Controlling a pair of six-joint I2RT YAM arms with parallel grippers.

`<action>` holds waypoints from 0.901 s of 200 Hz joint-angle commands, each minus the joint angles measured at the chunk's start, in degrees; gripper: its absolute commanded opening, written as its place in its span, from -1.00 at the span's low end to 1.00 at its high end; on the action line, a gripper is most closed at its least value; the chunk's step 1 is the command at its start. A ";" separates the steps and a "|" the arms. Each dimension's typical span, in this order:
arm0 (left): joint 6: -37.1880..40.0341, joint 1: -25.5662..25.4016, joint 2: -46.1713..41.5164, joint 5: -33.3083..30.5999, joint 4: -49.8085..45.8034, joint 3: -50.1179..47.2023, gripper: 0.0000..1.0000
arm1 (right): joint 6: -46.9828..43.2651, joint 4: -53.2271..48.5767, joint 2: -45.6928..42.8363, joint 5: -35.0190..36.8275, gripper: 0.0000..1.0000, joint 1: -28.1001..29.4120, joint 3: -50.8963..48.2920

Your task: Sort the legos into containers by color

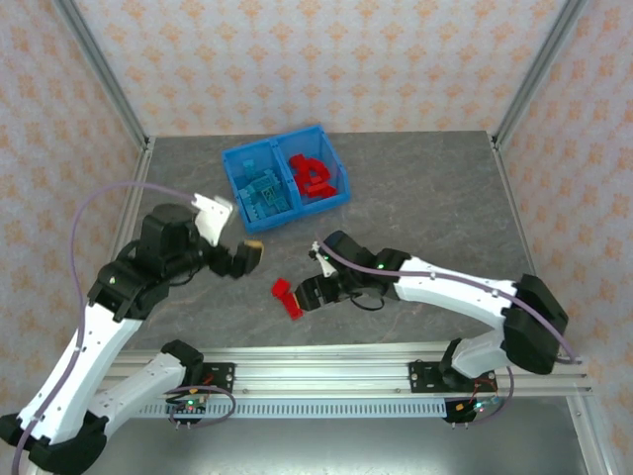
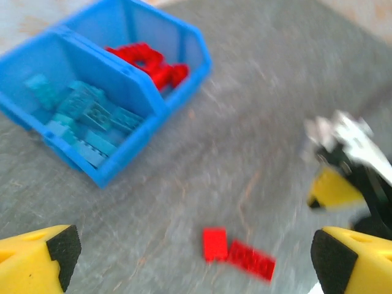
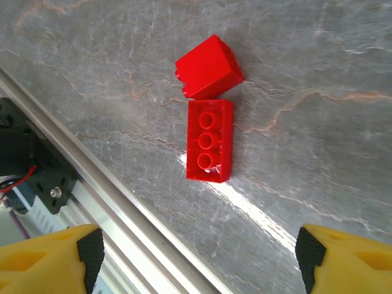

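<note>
Found the blue bin (image 1: 235, 166) toward the far edge of the table (image 1: 425, 188), a little left of centre, turned slightly askew and split by a middle divider (image 2: 113, 73). Saw light blue legos (image 1: 265, 194) heaped in its left compartment (image 2: 43, 58) and red legos (image 1: 315, 174) in its right compartment (image 2: 147, 30). Spotted two more red bricks loose on the grey top close to the near edge, about midway along it: a short red brick (image 3: 211, 67) tipped onto its side, and a longer red brick (image 3: 209, 142) lying flat with three round holes facing up, the two touching end to corner. Caught the right gripper (image 3: 198, 254) poised just beside that pair, fingers (image 3: 343, 263) spread wide with nothing between them. Noted the left gripper (image 1: 247, 255) hanging above the table between bin and loose bricks, toward the left side, fingers parted even wider, gripping nothing.
</note>
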 commanded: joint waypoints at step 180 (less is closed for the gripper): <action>34.92 -0.22 -26.89 9.32 -5.49 -27.13 0.99 | 2.64 -2.26 28.81 18.89 -0.19 7.65 13.95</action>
